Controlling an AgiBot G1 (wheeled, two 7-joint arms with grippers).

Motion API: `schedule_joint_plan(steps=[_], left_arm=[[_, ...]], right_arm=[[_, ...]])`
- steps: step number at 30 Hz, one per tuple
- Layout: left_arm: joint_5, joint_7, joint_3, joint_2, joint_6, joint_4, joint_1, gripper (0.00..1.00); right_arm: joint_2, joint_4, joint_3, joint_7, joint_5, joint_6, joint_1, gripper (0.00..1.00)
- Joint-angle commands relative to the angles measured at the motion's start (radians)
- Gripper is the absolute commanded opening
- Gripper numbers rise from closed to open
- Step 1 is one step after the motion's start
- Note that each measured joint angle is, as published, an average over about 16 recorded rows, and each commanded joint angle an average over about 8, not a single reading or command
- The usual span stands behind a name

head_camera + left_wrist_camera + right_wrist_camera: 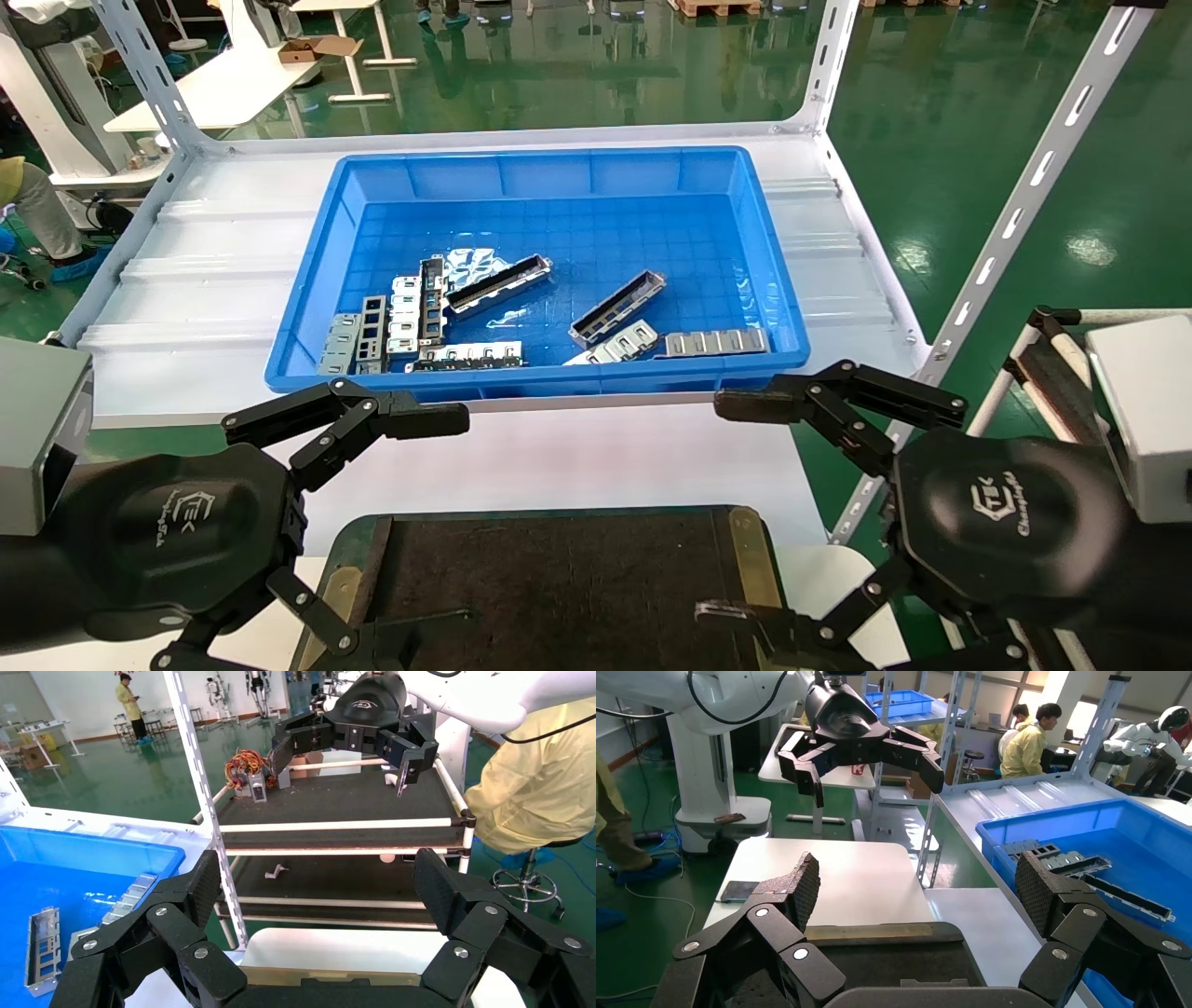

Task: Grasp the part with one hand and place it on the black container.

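Nearest the robot sits the black container (559, 578), its dark mat bare and a brass-coloured strip (748, 559) running down its right side, and both arms hang over its near corners: the left gripper (363, 522) with fingers spread wide and holding nothing, the right gripper (745, 503) likewise wide and empty. Just beyond, across a strip of white shelf (186, 298), the blue plastic bin (307, 280) holds the stock. The part (619, 308), a short grey channel with a dark hollow, lies tilted toward the bin's right-centre, closer to the right arm. The left arm is the one to use, though: it should come down over the bin's near wall, turn the fingers across the channel's narrow width and close on its middle. Crowding is the snag; a flat perforated plate (613, 343) lies touching its near end, another plate (717, 342) sits just beside, and a longer dark-trough piece (498, 284) rests to the left among stacked plates (391, 321).
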Motion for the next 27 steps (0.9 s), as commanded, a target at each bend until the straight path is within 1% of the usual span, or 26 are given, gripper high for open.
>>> schedule_joint_plan(steps=[1,14,27], left_arm=[[0.002,0.001,0.001,0.001,-0.001,0.001,0.0,1.0],[0.054,0.007,0.019,0.041,-0.048,0.024,-0.033,1.0],[0.169,0.0,0.068,0.117,-0.115,0.093,-0.133,1.0]], right_arm=[[0.0,0.0,0.0,0.0,0.0,0.0,0.0,1.0],[0.0,-0.001,-0.001,-0.001,0.001,0.0,0.001,1.0],[0.001,-0.001,-0.002,-0.001,0.001,0.0,0.001,1.0]])
